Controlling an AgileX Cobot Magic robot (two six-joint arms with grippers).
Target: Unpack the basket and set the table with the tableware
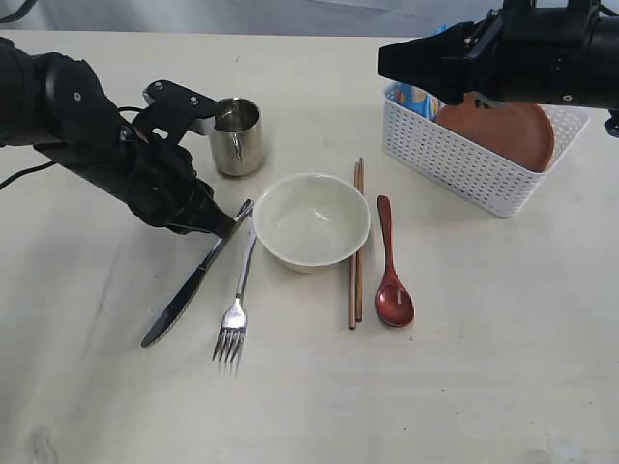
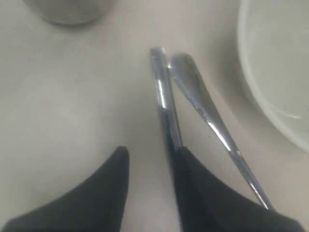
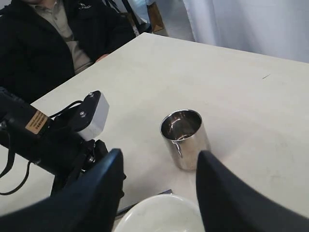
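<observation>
On the table (image 1: 484, 367) lie a steel knife (image 1: 189, 290) and fork (image 1: 237, 309), a cream bowl (image 1: 311, 220), chopsticks (image 1: 356, 246) and a reddish-brown spoon (image 1: 392, 275). A steel cup (image 1: 236, 135) stands behind them. My left gripper (image 1: 227, 225) is low at the knife's handle end. In the left wrist view it (image 2: 152, 154) is open, bare table between its fingers, and the knife handle (image 2: 161, 92) runs along one finger's inner edge, the fork handle (image 2: 203, 106) beside it. My right gripper (image 1: 392, 60) hovers open and empty beside the white basket (image 1: 464, 159), which holds the brown plate (image 1: 503, 130).
A blue snack bag (image 1: 421, 97) stands in the basket's far corner. The right wrist view looks past the right gripper (image 3: 160, 157) at the cup (image 3: 186, 137), the bowl's rim (image 3: 164, 215) and the left arm (image 3: 58, 140). A seated person (image 3: 43, 43) is at the table's far edge.
</observation>
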